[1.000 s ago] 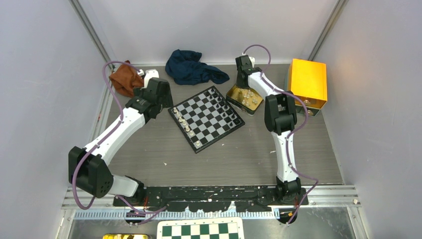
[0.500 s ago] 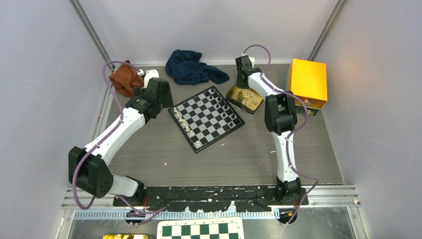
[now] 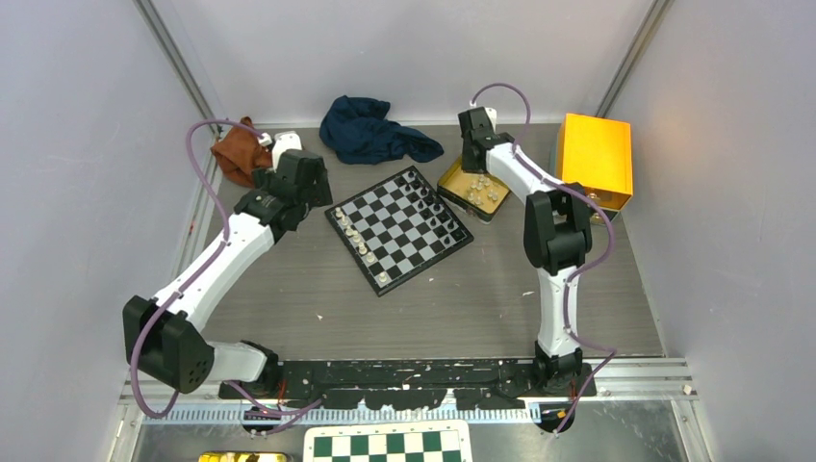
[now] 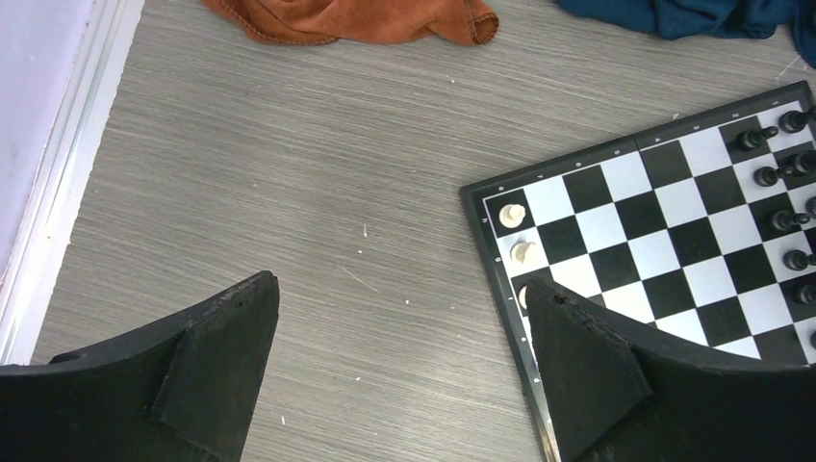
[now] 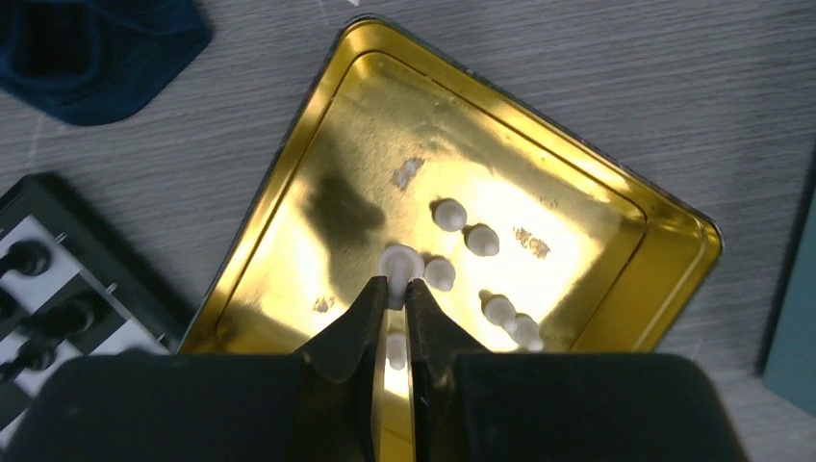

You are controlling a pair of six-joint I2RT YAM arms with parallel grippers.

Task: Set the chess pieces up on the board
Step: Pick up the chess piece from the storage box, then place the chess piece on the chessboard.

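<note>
The board (image 3: 415, 242) lies at an angle in the middle of the table, with white chess pieces (image 3: 357, 237) along its left side and black ones (image 3: 434, 203) along its right. In the left wrist view my left gripper (image 4: 399, 289) hangs open over bare table, just left of the board (image 4: 654, 231) corner. A gold tin (image 5: 539, 135) holds several loose white pieces (image 5: 481, 240). My right gripper (image 5: 392, 286) is above it, shut on one white piece (image 5: 398, 262).
A dark blue cloth (image 3: 370, 130) and a brown cloth (image 3: 238, 154) lie at the back. An orange box (image 3: 595, 159) stands right of the gold tin (image 3: 450, 180). A green-and-white checkered sheet (image 3: 390, 445) lies below the arm bases.
My right gripper has closed further on the white piece and its arm has shifted a little. The left arm has moved slightly to the left, still open.
</note>
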